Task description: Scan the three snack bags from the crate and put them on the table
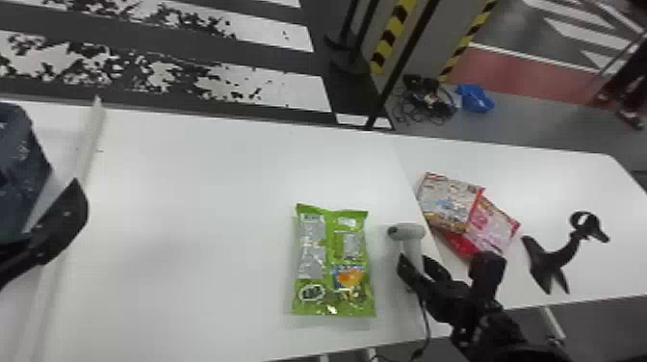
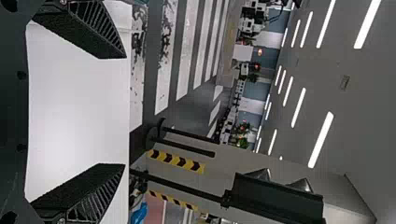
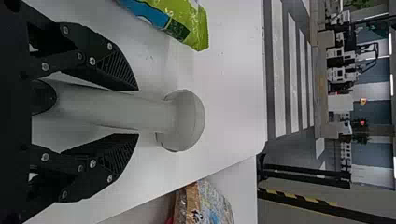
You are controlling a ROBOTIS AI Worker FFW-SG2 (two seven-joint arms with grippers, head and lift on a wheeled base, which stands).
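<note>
My left gripper (image 1: 60, 224) is at the head view's left edge; in its wrist view the left gripper (image 2: 125, 111) stands open with nothing between its fingers. The green snack bag (image 1: 332, 265) lies flat on the white table (image 1: 192, 202). To its right is the grey hand scanner (image 1: 406, 232), at my right gripper (image 1: 418, 267). In the right wrist view the right gripper (image 3: 138, 112) has its fingers on both sides of the handle of the scanner (image 3: 184, 120), open with narrow gaps. Red-edged snack bags (image 1: 450, 202) lie overlapping farther right.
A black stand (image 1: 553, 260) is on the right-hand table. The scanner's cable (image 1: 426, 322) hangs past the front edge. A pale raised strip (image 1: 89, 139) runs along the table's left part, near a dark blue patterned object (image 1: 19, 163).
</note>
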